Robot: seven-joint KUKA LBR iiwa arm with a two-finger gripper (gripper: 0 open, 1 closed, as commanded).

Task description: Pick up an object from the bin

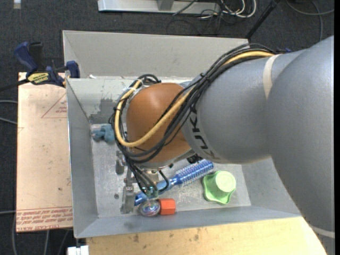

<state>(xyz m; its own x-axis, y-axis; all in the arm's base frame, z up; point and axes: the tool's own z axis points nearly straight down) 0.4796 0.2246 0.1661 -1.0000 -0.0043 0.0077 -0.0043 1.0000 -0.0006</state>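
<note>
Tool, below the orange wrist cover, hangs low by the near-left corner of the bin, its state impossible to tell, just above a small round silvery thing beside an orange block, with a blue hairbrush and green cup toward the near-right corner.

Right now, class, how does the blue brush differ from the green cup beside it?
The blue brush is long and thin; the green cup is short and round. The brush is bristled, the cup smooth. The brush is a deep blue, the cup a pale green. Both lie on the bin floor near its front.
</note>
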